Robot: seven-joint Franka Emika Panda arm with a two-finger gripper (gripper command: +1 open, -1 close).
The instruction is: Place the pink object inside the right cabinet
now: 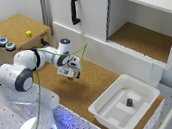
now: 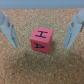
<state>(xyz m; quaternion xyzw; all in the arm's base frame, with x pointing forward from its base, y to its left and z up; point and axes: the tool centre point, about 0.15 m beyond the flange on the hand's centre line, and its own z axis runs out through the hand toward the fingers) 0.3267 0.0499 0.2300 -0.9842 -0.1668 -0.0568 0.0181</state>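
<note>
Pink object [image 2: 41, 40] (black "H" and "A" faces) on cork, between spread hand [image 2: 42, 31] fingers.

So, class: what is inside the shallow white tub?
A small dark cube lies on the floor of the white tub, near its middle, beside moulded ridges. Nothing else shows inside. The near wall covers a strip of floor just behind it, so that part cannot be checked.

This is a robotics lab bench. A white arm [image 1: 24, 71] is bolted to a perforated metal plate [image 1: 0, 107], with a cork-topped box [image 1: 16, 24] of coloured push buttons [image 1: 3, 42] beside it. White cabinets [image 1: 130, 14], a cork floor [image 1: 63, 84] and a plastic tub [image 1: 104, 110] form a mock test setup rather than real furniture.
</note>
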